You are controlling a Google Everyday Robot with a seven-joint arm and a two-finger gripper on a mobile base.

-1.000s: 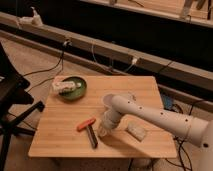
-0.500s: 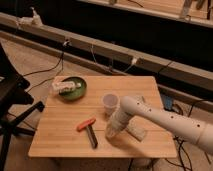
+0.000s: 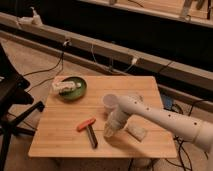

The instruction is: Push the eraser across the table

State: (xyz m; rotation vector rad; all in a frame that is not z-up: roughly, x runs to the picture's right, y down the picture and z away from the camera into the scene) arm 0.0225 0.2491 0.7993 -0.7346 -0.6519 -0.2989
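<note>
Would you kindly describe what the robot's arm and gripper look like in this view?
The arm is a thick white tube of rounded segments, dotted with small dark holes along its side. It tapers into a pale, cream-coloured gripper over the light wooden plank table. No loose cables or printed markings show on it.

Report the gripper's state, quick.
Gripper: cannot be told; it hangs low over the table, right of the eraser, apart from it.
</note>
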